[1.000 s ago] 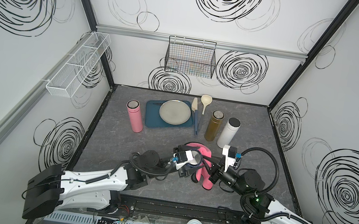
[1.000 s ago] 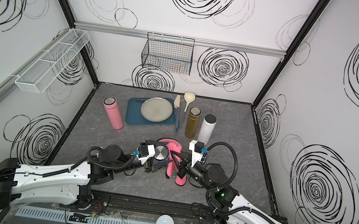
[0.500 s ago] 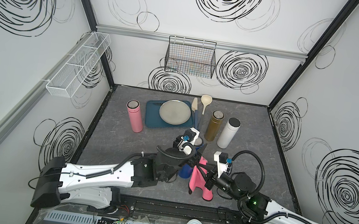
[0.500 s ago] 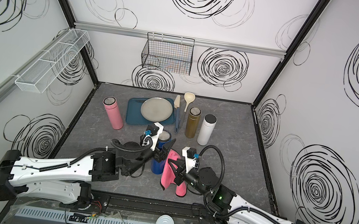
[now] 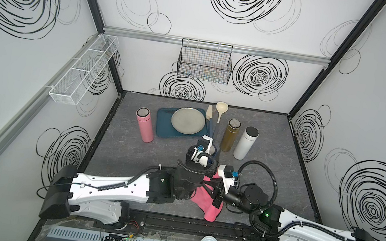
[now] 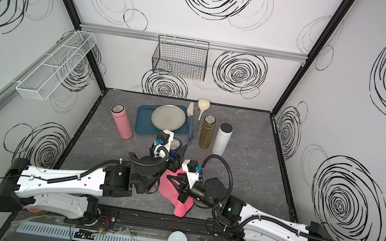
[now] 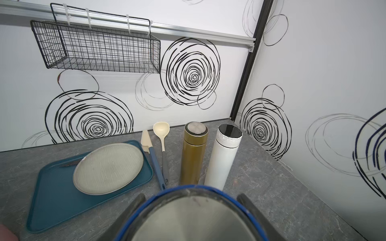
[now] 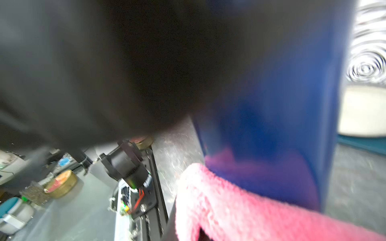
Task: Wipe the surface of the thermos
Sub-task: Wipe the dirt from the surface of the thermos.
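Observation:
The thermos (image 5: pixel 214 163) is blue with a steel lid and is held about upright in the air over mid-table. My left gripper (image 5: pixel 208 163) is shut on it from the near side. In the left wrist view the thermos (image 7: pixel 192 219) fills the space between the two dark fingers (image 7: pixel 130 205). My right gripper (image 5: pixel 212 189) is shut on a pink cloth (image 5: pixel 203 200), which hangs down to the table just in front of the thermos. In the right wrist view the pink cloth (image 8: pixel 229 204) lies against the lower blue wall of the thermos (image 8: pixel 282 104) and hides the jaws.
Behind stand a pink flask (image 5: pixel 144 125), a gold flask (image 5: pixel 229 137) and a white flask (image 5: pixel 245 144). A teal tray (image 5: pixel 163 132) carries a grey plate (image 5: pixel 188 120), with a spatula (image 5: pixel 210 118) and ladle (image 5: pixel 220 109) beside it. A black wire basket (image 5: pixel 204 63) hangs on the back wall.
My left arm has swung the thermos from a tilt to upright and carried it farther back. My right gripper has moved left and nearer with the cloth, up to the thermos's lower side.

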Controlling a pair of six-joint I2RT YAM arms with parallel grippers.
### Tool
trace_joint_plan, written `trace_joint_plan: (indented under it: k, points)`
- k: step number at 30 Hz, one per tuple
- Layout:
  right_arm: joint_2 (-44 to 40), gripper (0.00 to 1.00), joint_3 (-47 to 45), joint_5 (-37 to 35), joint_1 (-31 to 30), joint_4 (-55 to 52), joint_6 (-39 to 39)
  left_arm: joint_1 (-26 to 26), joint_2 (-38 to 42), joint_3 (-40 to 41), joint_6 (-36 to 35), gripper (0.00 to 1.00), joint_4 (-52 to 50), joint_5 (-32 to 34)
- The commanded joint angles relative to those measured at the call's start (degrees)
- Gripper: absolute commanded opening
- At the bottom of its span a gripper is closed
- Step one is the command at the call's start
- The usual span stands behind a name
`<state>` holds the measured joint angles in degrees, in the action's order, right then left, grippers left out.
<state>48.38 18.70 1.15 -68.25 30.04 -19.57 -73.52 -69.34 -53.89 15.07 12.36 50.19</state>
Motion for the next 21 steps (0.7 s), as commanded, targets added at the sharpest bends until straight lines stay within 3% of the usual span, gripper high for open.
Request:
trace_joint_plan:
  k: [1, 9, 18, 21]
  points:
    - [-1.2, 0.00, 1.8, -3.7, 0.2, 0.6, 0.4, -1.3, 1.0, -0.5, 1.7, 0.00, 7.1, 1.2]
    - [-1.3, 0.00, 9.0, -2.4, 0.2, -0.6, 4.9, -1.7, 1.3, -1.4, 4.4, 0.00, 4.2, 4.2]
    - [4.8, 0.00, -1.6, -9.1, 0.0, 3.0, -1.4, -1.4, 3.9, 0.7, 4.5, 0.00, 6.6, 5.8]
    - [5.0, 0.00, 0.0, -9.7, 0.1, 2.7, -0.1, -1.2, 2.9, -1.4, 6.7, 0.00, 3.1, 8.2]
